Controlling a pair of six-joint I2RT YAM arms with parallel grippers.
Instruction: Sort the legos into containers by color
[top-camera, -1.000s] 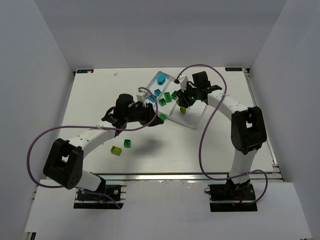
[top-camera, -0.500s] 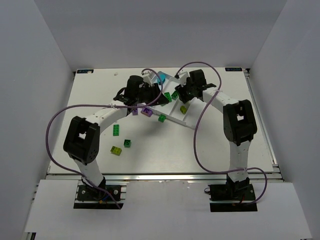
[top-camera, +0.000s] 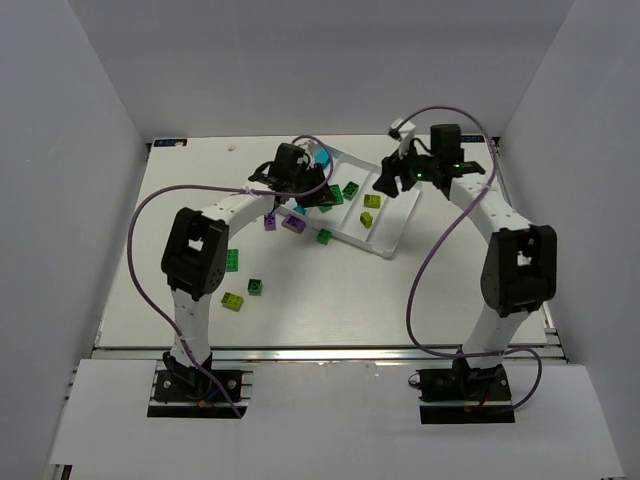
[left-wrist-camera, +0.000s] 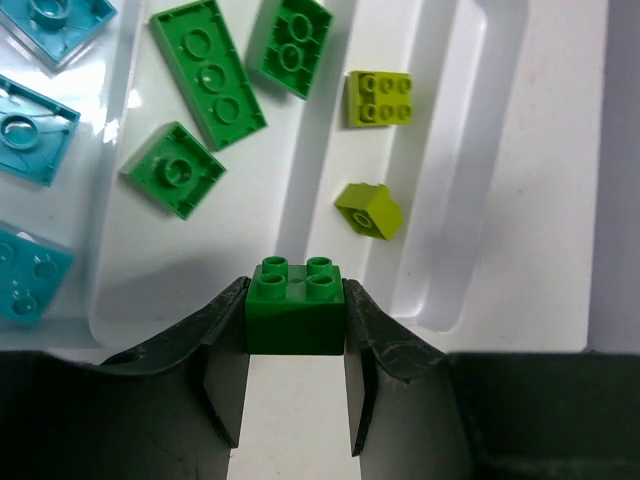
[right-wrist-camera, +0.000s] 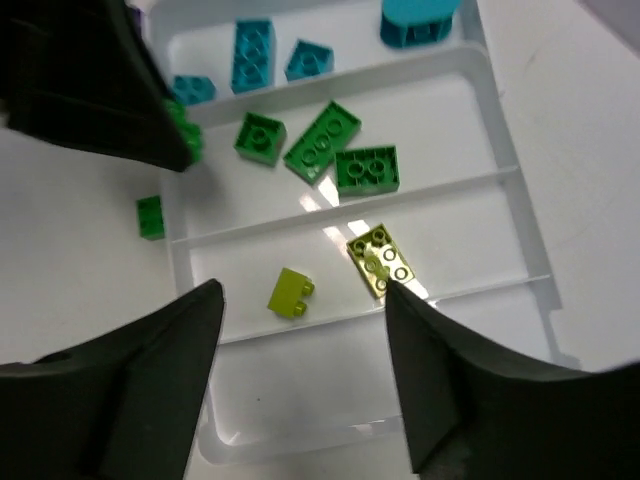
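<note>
Left gripper (left-wrist-camera: 295, 315) is clamping a dark green studded plastic brick (left-wrist-camera: 296, 292) at the near rim of the flat white plastic four-compartment tray (left-wrist-camera: 520, 180). Right gripper (right-wrist-camera: 302, 300) is hovering over the tray with its fingers spread wide. Two yellow-green bricks (right-wrist-camera: 381, 263) are lying in one compartment beneath it.

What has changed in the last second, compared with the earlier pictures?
The left gripper, shut on a green brick, moved from the near edge of the tray to a place over it. The right gripper opened, apparently leaving a yellow-green brick in the tray, and drew back to the right. The tray and the loose bricks on the table stayed in place.
</note>
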